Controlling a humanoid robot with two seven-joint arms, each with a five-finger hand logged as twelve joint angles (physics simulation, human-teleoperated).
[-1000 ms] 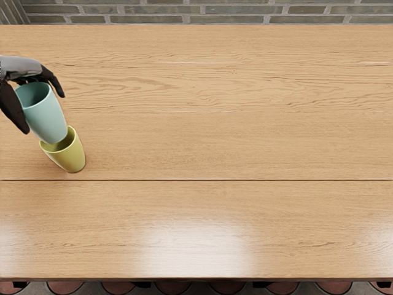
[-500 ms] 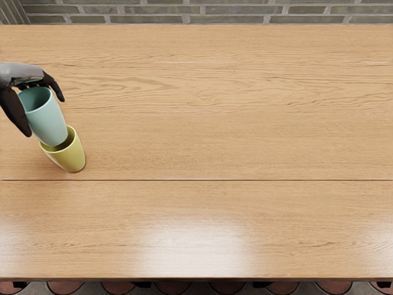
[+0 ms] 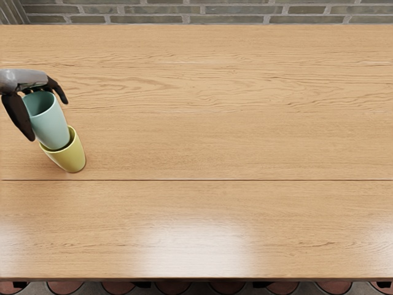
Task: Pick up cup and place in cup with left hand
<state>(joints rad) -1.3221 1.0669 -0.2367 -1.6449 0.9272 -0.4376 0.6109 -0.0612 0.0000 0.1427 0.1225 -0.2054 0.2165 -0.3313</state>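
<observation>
Evidently we were at the nesting step: over the table (image 3: 227,135), toward its left end, our left hand (image 3: 27,80) held the teal cup (image 3: 51,127) pinched around its upper part. That cup's base was at the mouth of the yellow cup (image 3: 73,156), which stood on the tabletop. Next, we judged, we needed to lower it in line, then let go.
</observation>
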